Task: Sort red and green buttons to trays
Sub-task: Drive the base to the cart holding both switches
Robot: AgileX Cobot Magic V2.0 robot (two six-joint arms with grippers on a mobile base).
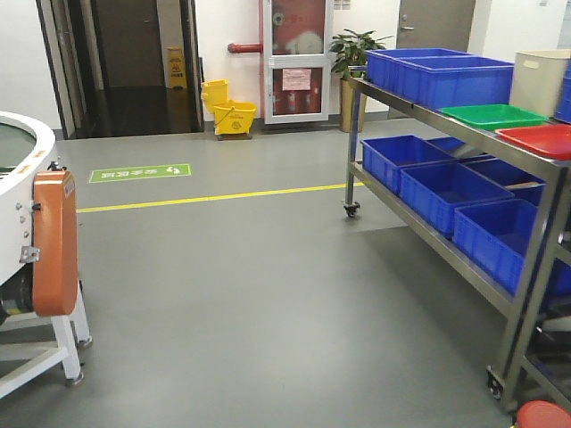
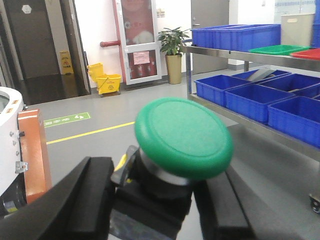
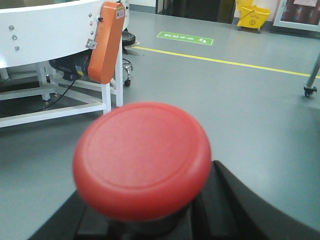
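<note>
Two buttons are being held aloft for delivery, I judge: the left gripper [image 2: 155, 200] is clamping the green button [image 2: 182, 137] by its dark base, the right gripper [image 3: 145, 222] is gripping the red button [image 3: 142, 157]. The green tray [image 1: 493, 116] and red tray [image 1: 540, 140] are sitting side by side near the rack [image 1: 401, 96] top's near corner, well away; next calls for driving closer

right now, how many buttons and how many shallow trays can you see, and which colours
buttons: 2 (green button, red button)
trays: 2 (green tray, red tray)
total: 4
</note>
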